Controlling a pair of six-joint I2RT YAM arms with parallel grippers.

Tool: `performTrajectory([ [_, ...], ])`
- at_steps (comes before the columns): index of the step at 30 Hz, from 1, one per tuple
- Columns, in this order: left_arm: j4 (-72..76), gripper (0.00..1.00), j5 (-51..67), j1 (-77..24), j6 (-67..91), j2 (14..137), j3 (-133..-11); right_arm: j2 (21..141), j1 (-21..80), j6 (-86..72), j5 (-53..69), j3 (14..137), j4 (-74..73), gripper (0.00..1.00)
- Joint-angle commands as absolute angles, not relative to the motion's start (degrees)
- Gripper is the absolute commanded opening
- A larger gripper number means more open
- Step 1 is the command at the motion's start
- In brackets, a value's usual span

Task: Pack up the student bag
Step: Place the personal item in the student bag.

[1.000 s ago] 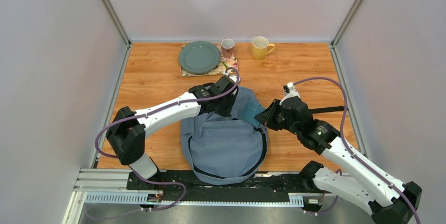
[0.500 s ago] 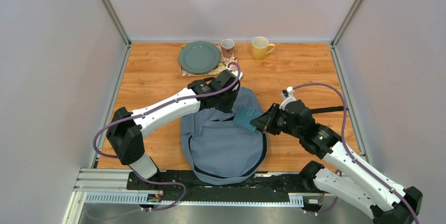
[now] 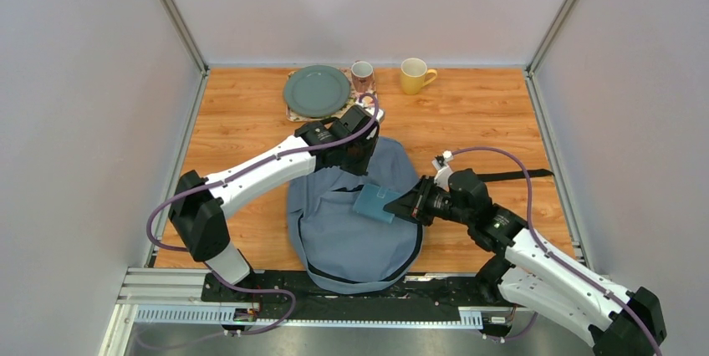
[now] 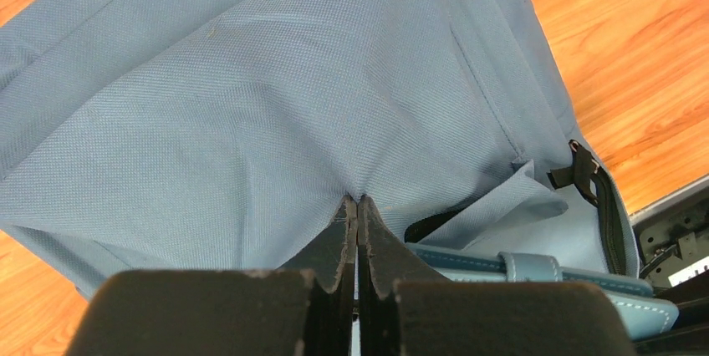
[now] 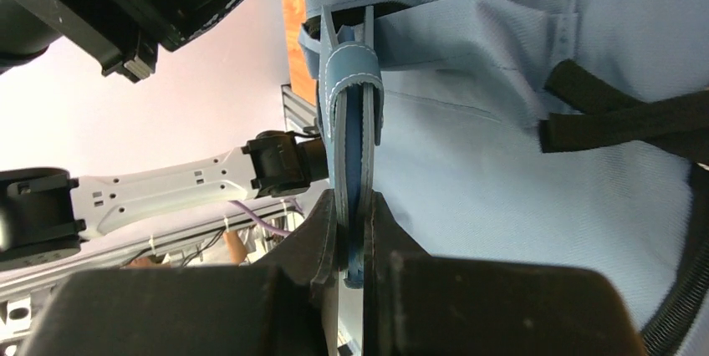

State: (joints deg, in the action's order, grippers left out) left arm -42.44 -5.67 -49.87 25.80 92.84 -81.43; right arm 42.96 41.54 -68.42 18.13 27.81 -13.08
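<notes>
Bag (image 3: 351,235) lies flat on the wooden table (image 3: 476,114), at the near edge between the two arm bases, grey-blue, with black zipper trim along its near rim. Left gripper (image 3: 357,154) is at the far end of the bag. In the left wrist view its jaws are fully closed, pinching a fold of the bag's fabric, and the cloth puckers up to the fingertips. Right gripper (image 3: 408,205) is over the right side of the bag, pointing left across it. Its jaws are nearly closed, clamping the edge of a flat teal case (image 3: 374,202). In the right wrist view the case stands on edge between the fingers, a stitched loop on its far end, and that end reaches a fold of the bag's fabric. From above, the case hangs over the middle-right of the bag, nearer than the left gripper and apart from it. Whether its tip is inside the opening I cannot tell. A black strap (image 3: 518,175) trails from the bag's right side. Beyond the bag's far end are a green plate (image 3: 316,91) on a mat, a small mug (image 3: 361,76) and a yellow mug (image 3: 412,76).
</notes>
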Motion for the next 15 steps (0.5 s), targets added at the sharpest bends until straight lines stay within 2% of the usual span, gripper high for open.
performTrajectory([
  [1, -39.3, 0.0, -6.3, -49.0, 26.1, 91.0, -86.4, 42.7, 43.2, -71.4, 22.2, 26.5, -3.4, 0.0],
  [8, -39.4, 0.0, -6.2, -49.0, 26.3, 90.8, -86.5, 46.0, 44.0, -72.9, 25.1, 25.5, -1.2, 0.0],
  [10, -39.3, 0.0, -5.2, -49.0, 26.2, 90.6, -86.3, 44.8, 44.1, -70.9, 23.0, 25.8, -4.8, 0.0],
  [15, -38.4, 0.0, -2.3, -49.0, 26.3, 89.4, -85.1, 45.6, 43.3, -70.1, 16.0, 25.3, -0.5, 0.0],
])
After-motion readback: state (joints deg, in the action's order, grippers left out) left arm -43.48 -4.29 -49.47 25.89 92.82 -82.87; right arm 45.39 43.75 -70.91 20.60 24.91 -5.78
